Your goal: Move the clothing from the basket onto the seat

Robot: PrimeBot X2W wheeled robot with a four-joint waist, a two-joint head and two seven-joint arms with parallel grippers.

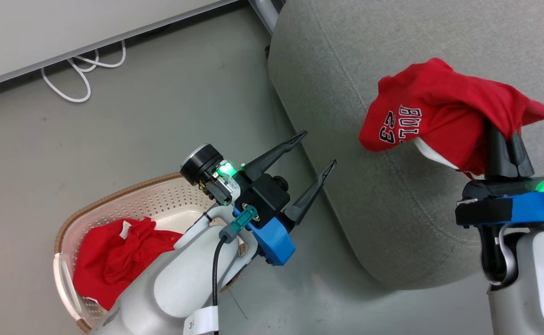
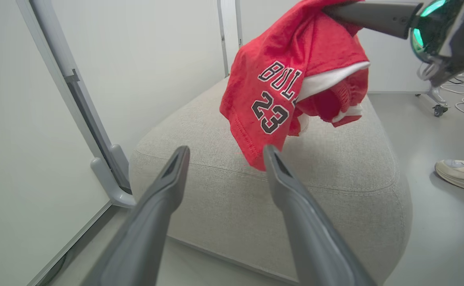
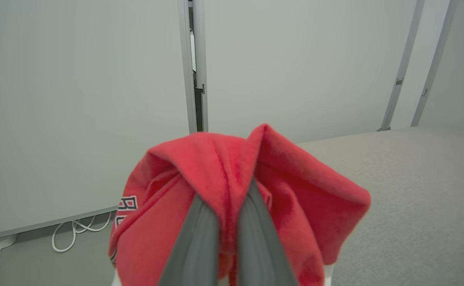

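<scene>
so the right gripper [image 1: 504, 132] is pinching a bunched fold of the clothing [image 1: 439, 107], dangling it light and floppy over the seat [image 1: 346, 70], while the left gripper [image 1: 319, 147] is hanging wide open near the basket [image 1: 113, 204] where another soft piece [image 1: 113, 260] is lying, probably best grabbed by a thick bunch.

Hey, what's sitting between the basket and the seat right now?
In the head view, the left gripper, fingers spread apart, hangs above a strip of grey floor between the basket and the seat.
</scene>
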